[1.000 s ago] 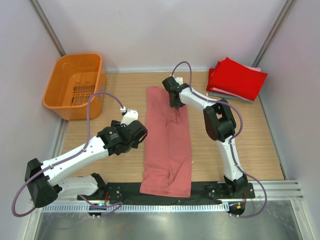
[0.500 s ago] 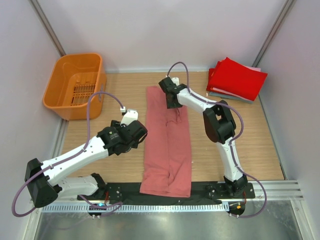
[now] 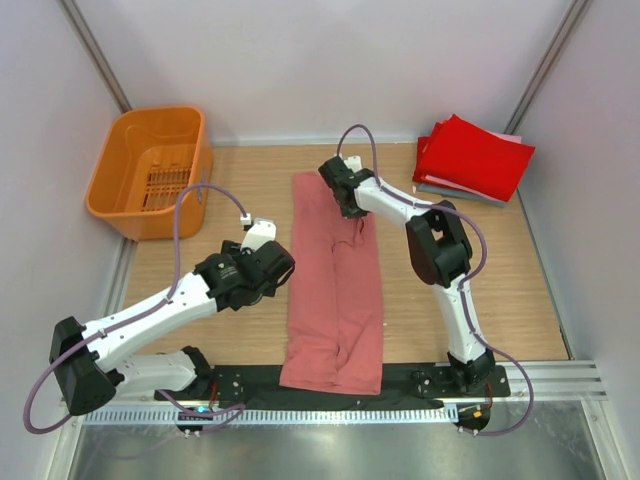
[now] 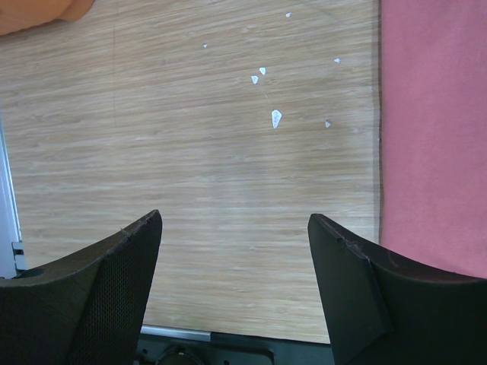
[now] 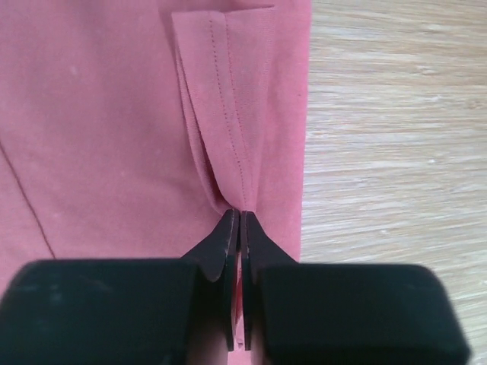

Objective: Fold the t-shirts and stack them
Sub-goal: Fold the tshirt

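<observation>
While the left gripper (image 4: 234, 220) hangs jaws apart, the right gripper (image 5: 240, 215) has jaws clamped on the salmon-pink shirt (image 5: 91, 137).

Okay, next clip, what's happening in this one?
The right gripper is shut on a pinched pleat near the far end of the salmon-pink shirt, which lies folded into a long strip on the table. The left gripper hangs open over bare wood beside it. A red shirt lies on top of other folded ones at the far right.

Orange basket (image 3: 150, 222) far-left on wooden table (image 3: 520, 280) — white flecks (image 4: 276, 117), perhaps chips
</observation>
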Controlling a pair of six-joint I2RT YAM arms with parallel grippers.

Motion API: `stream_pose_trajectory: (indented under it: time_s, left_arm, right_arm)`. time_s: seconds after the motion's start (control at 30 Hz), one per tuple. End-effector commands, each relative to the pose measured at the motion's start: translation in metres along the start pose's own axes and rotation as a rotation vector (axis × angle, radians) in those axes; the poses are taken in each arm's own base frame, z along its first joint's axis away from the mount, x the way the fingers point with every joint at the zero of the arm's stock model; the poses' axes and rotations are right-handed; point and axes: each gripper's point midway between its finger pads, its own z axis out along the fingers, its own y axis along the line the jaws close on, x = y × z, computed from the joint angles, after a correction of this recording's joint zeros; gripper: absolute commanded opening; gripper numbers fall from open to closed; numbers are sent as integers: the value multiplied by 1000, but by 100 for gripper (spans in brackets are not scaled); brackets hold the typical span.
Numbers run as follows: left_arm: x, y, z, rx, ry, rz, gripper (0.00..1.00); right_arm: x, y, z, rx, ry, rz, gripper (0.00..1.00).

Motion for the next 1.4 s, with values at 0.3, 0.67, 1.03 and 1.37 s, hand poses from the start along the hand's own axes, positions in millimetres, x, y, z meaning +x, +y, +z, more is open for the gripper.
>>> stream_pose_trajectory:
  time_s: [0.3, 0.67, 1.03, 1.37]
  left_arm:
    - [-15, 4, -3, -19, -42, -39, 79]
    - [-14, 4, -3, -19, -42, -40, 79]
    - [-15, 3, -4, -13, -43, -40, 79]
    - [-14, 3, -3, -17, -40, -34, 79]
  right_arm:
    - [-12, -57, -6, 100, -31, 80, 6]
    - [-22, -98, -21, 75, -55, 211, 57]
    - [-34, -69, -68, -238, -145, 316, 64]
    - [-60, -2, -42, -494, -85, 295, 64]
